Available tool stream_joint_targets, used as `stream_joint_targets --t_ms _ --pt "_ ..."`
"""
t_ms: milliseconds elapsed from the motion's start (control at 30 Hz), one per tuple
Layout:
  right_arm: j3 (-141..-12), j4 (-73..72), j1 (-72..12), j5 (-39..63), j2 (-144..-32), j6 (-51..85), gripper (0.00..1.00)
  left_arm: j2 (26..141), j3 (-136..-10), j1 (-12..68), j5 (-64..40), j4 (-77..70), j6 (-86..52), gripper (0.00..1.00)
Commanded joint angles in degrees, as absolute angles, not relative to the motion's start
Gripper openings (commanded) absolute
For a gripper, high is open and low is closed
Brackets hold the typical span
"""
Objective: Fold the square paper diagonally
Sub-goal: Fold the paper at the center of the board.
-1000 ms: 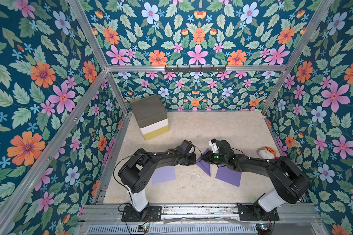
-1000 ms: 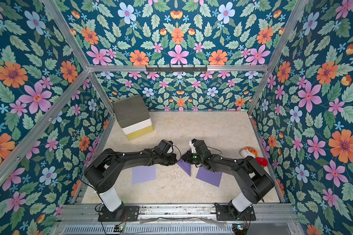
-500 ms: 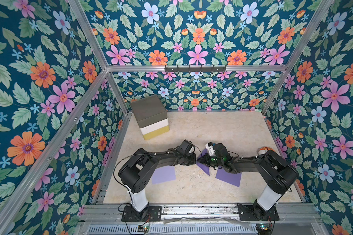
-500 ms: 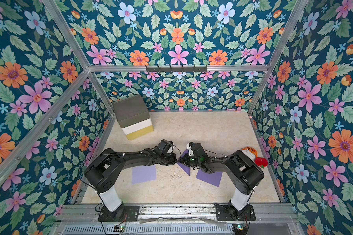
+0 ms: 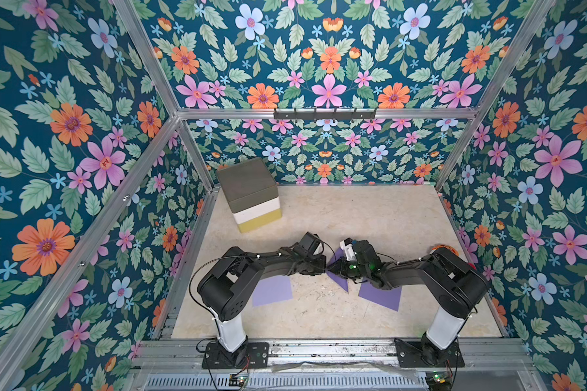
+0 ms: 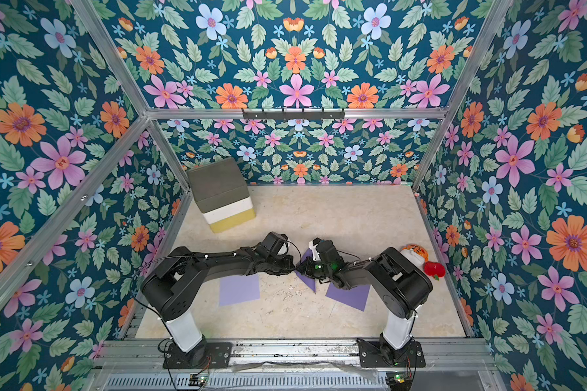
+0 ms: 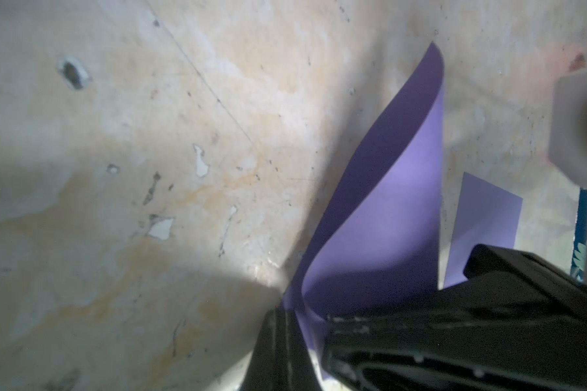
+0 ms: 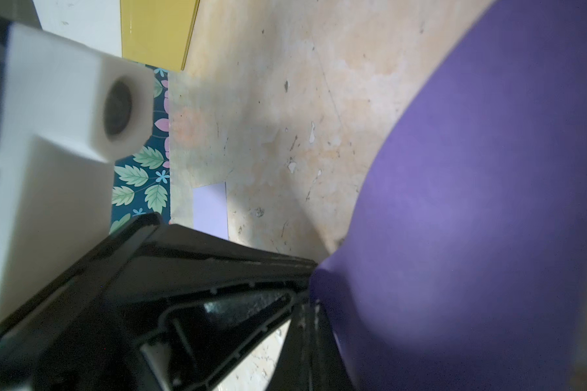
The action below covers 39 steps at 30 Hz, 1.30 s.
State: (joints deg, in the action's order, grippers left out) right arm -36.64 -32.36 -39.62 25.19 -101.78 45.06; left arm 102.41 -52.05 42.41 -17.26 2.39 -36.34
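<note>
Between left fingers (image 7: 276, 345) and right fingers (image 8: 224, 267), both pinching it, the purple paper (image 5: 340, 281) bows.

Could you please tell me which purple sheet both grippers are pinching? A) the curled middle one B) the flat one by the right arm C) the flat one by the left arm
A: the left gripper and right gripper both clamp the curled middle sheet, which bows upward.
</note>
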Motion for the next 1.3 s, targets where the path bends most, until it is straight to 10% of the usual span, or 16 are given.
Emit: stream_joint_targets --t_ms 0,1267 --pt "-37.0 -33.7 -39.7 24.1 -102.2 44.2 0.00 103.5 -51.4 42.5 -14.7 9.9 -36.3 0.00" --pt "-38.1 -30.4 -39.7 21.9 -104.1 40.7 0.00 104.2 -51.8 42.5 -14.5 10.7 -35.8 0.00"
